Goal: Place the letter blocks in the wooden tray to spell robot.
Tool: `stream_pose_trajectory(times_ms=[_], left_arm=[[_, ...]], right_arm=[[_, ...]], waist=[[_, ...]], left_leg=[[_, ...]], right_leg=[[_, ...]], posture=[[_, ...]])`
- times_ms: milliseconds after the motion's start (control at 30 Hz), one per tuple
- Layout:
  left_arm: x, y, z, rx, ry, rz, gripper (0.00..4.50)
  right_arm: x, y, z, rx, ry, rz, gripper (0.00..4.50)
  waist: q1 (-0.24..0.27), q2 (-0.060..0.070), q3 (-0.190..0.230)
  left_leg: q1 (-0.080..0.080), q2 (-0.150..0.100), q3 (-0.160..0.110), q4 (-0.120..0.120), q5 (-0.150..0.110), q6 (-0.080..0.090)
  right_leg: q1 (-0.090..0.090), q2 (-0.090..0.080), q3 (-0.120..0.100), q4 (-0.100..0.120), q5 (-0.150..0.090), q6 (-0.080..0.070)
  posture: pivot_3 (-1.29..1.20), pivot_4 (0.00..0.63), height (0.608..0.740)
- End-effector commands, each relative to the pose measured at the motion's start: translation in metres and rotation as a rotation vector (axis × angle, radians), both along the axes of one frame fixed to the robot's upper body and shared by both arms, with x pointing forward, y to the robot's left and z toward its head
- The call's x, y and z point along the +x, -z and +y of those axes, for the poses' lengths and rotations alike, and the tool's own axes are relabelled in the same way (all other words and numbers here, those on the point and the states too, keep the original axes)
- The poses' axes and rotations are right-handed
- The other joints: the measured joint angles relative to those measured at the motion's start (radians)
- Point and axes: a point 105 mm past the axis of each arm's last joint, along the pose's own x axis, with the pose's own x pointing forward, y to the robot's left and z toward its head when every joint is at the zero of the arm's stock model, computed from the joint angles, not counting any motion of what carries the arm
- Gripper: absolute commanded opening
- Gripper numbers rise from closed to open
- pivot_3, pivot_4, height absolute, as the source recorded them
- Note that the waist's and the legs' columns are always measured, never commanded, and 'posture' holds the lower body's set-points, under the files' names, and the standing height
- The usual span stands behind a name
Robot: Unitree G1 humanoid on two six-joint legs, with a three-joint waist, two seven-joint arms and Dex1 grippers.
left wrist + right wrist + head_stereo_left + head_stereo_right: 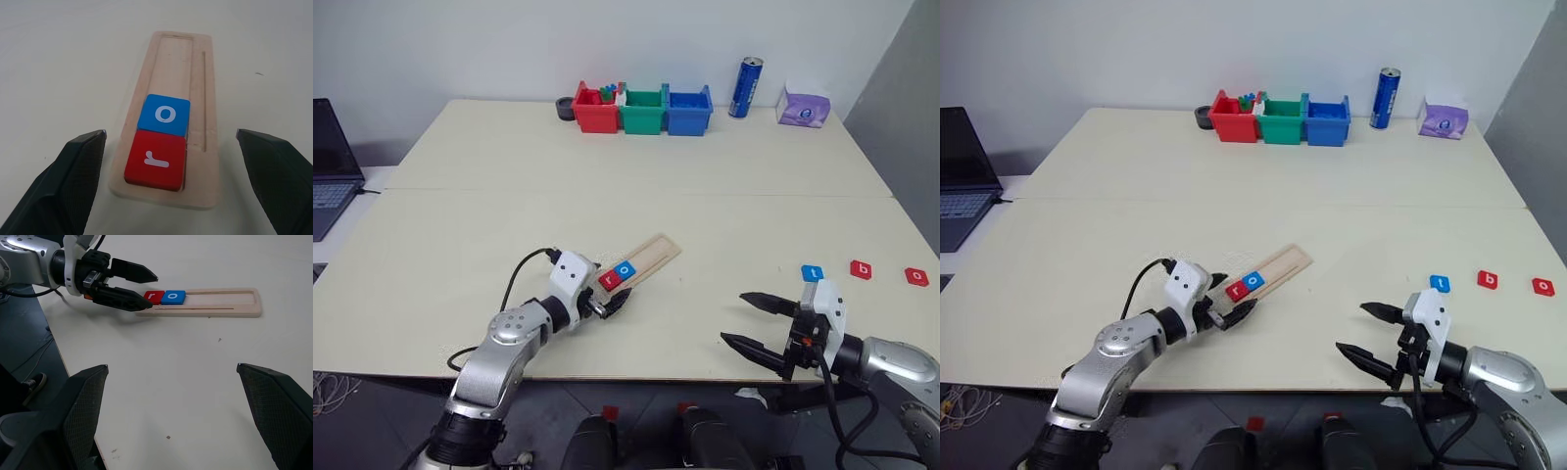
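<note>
White "r" on red block point(155, 159), "o" on blue block point(164, 114); loose tiles "t" point(813, 273), "b" point(861, 269), "o" point(916, 277).

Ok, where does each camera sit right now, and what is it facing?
Left eye: on the head, looking down over the table; both arms show.
Right eye: the same scene from beside it.
Left wrist: on the left arm, facing the tray end-on with r and o in it, between its open fingers.
Right wrist: on the right arm, facing across the table at the left gripper by the tray.
Both wrist views share the tray, r and o.
</note>
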Motion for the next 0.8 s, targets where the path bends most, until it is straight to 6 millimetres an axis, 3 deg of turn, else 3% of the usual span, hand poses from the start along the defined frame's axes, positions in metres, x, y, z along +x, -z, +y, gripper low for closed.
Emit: stream_pose_trajectory(times_ms=[33, 267, 800], left_arm=[[0.002, -0.002, -0.007, -0.003, -0.004, -0.009, 4.50], [0.006, 0.003, -0.008, -0.045, -0.003, 0.052, 4.50], [0.013, 0.019, -0.007, 0.083, 0.173, 0.141, 4.50]], right_arm=[[-0.003, -0.011, 0.004, -0.003, -0.035, -0.046, 4.47], [-0.004, -0.015, 0.010, 0.005, -0.043, -0.056, 4.47], [-0.011, -0.018, 0.024, 0.023, -0.052, -0.042, 4.47]], waist=[[0.000, 0.000, 0.000], [0.000, 0.000, 0.000], [0.003, 0.000, 0.000]], left_leg=[[0.000, 0.000, 0.000, 0.000, 0.000, 0.000], [0.000, 0.000, 0.000, 0.000, 0.000, 0.000], [0.000, 0.000, 0.000, 0.001, 0.000, 0.000]], right_leg=[[0.000, 0.000, 0.000, 0.000, 0.000, 0.000], [0.000, 0.000, 0.000, 0.000, 0.000, 0.000], [0.000, 0.000, -0.001, 0.000, 0.000, 0.000]], posture=[[0.00, 0.150, 0.740], [0.00, 0.150, 0.740], [0.00, 0.150, 0.740]])
